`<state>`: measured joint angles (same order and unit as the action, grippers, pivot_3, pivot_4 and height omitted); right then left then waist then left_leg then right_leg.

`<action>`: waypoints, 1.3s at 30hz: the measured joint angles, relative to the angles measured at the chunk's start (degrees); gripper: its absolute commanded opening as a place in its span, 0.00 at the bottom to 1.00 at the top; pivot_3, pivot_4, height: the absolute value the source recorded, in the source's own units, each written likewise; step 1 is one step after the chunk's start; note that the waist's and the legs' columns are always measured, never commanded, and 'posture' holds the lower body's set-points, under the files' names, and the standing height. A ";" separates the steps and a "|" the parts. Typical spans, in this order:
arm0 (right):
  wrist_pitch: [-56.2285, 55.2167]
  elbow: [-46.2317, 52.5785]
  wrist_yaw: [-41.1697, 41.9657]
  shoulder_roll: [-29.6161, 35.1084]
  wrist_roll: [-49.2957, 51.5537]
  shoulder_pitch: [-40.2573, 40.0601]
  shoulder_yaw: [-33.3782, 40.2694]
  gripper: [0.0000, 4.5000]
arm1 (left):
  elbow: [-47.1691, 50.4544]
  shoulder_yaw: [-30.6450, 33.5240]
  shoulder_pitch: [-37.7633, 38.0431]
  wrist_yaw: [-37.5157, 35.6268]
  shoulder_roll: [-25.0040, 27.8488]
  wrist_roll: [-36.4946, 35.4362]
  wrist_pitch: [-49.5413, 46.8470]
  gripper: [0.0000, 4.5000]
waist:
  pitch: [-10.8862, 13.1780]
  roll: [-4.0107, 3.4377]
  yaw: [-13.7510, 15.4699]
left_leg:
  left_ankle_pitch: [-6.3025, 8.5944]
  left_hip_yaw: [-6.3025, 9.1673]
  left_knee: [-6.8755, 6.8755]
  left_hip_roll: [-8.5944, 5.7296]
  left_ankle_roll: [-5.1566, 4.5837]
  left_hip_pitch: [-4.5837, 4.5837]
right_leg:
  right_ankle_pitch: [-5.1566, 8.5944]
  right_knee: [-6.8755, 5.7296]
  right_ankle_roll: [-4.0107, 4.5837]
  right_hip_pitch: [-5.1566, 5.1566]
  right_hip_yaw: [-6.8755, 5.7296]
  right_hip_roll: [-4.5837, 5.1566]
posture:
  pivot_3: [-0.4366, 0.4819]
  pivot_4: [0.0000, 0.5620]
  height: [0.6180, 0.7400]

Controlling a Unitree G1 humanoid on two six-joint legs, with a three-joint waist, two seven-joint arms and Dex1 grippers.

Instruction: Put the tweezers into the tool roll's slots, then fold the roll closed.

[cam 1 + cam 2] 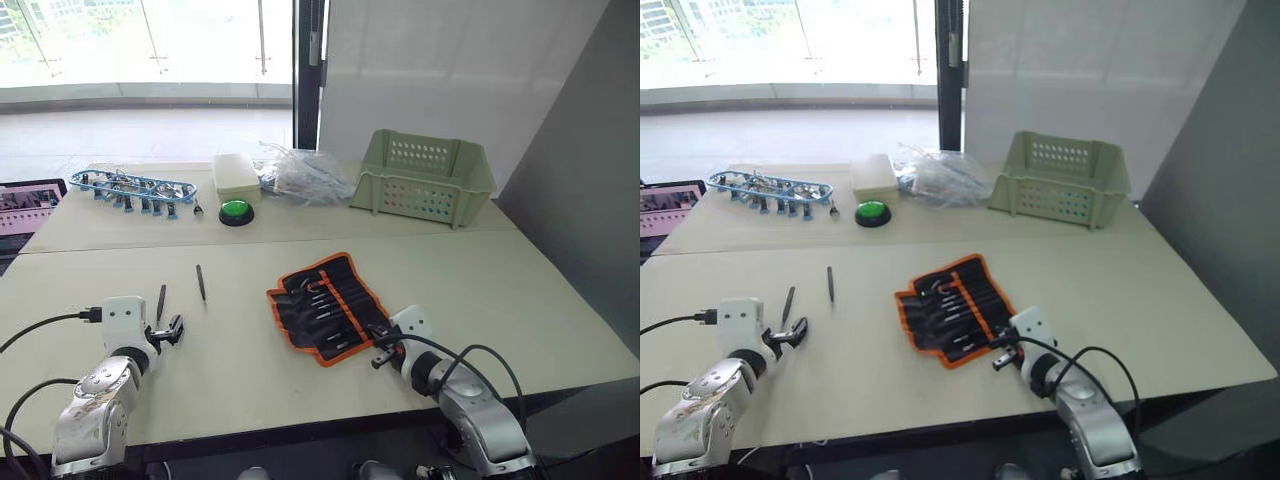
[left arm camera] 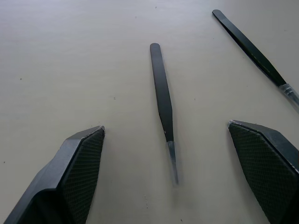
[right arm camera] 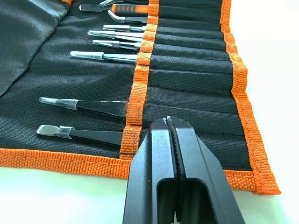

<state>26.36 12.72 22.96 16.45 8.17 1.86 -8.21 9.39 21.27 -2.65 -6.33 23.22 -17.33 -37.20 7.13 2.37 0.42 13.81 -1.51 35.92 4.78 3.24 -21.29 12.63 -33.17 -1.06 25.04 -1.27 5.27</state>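
Two loose tweezers (image 1: 160,302) lie on the surface (image 1: 240,350), long axes running away from the robot; the left wrist view shows the nearer one's tip between the left gripper's (image 2: 173,179) released jaws. The tool roll (image 1: 325,305) lies open — right gripper (image 3: 170,122) clenched, empty, at its orange edge.

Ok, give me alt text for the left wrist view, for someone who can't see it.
One slim black tweezer lies on the pale table between the open fingers of the left tool, untouched. A second tweezer lies apart, beyond one finger.
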 measured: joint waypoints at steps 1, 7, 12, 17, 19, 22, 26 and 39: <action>0.00 0.00 -0.02 0.02 0.00 -0.04 0.07 0.00 | -0.65 0.04 -0.41 0.00 -0.04 0.22 0.25 0.74 | -0.01 -0.02 0.11 | 0.00 0.00 0.00 0.00 0.00 0.01 | 0.00 0.00 0.00 -0.01 0.00 0.00 | 0.48 0.27 0.85; 0.00 0.01 -0.13 0.13 -0.06 -0.29 0.48 0.00 | -3.67 0.44 -2.18 0.04 -0.74 1.54 2.42 0.30 | -0.02 -0.07 0.43 | 0.00 -0.02 0.01 -0.04 0.00 0.00 | 0.00 0.00 0.00 -0.07 0.00 0.05 | 0.48 0.27 0.85; 0.00 0.06 -0.17 0.14 -0.06 -0.44 0.60 0.00 | -4.29 0.42 -2.36 -0.05 -1.37 1.81 3.89 0.01 | -0.02 -0.07 0.50 | 0.00 -0.03 0.03 -0.05 0.00 0.01 | 0.00 0.00 -0.01 -0.13 -0.01 0.09 | 0.48 0.27 0.85; 0.00 0.06 -0.16 0.14 -0.06 -0.44 0.58 0.00 | -4.39 0.39 -2.19 -0.49 -1.47 1.84 4.49 0.01 | -0.02 -0.07 0.47 | 0.00 -0.03 0.04 -0.05 0.00 0.02 | 0.00 0.00 -0.01 -0.13 -0.01 0.08 | 0.48 0.27 0.85; 0.00 0.06 -0.16 0.14 -0.06 -0.44 0.56 0.00 | -4.38 0.42 -2.09 -0.63 -1.35 1.85 4.59 0.01 | -0.02 -0.07 0.46 | 0.00 -0.03 0.05 -0.05 0.00 0.02 | 0.00 0.00 -0.01 -0.14 -0.01 0.08 | 0.48 0.27 0.85; 0.00 0.06 -0.14 0.13 -0.06 -0.38 0.46 0.00 | -4.35 0.65 -1.83 -1.23 -0.42 1.97 5.14 0.01 | -0.01 -0.05 0.41 | 0.00 -0.03 0.05 -0.04 0.00 0.02 | 0.00 0.00 -0.01 -0.12 -0.02 0.07 | 0.48 0.27 0.85; -0.01 0.12 0.01 0.08 -0.05 -0.15 0.05 0.00 | -3.23 -0.27 -1.18 -4.17 2.34 2.58 6.62 0.01 | 0.06 0.27 0.17 | 0.00 -0.03 0.05 0.02 0.00 -0.02 | 0.00 0.00 -0.01 -0.03 -0.05 0.02 | 0.48 0.27 0.85; -0.01 0.35 0.23 0.01 -0.05 0.03 -0.27 0.00 | 11.19 -13.51 -12.32 -23.71 10.62 -7.57 -1.50 0.01 | 0.06 0.47 -0.16 | -0.01 -0.15 0.04 0.02 -0.02 0.02 | -0.01 -0.03 -0.02 -0.13 0.16 -0.10 | 0.48 0.27 0.85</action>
<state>26.35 13.07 23.20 16.47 8.12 1.89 -8.48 20.59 7.75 -14.97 -30.05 33.84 -24.90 -38.70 7.19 2.84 0.26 13.79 -1.66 35.96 4.80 3.22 -21.27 12.61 -33.20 -1.08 24.91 -1.11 5.17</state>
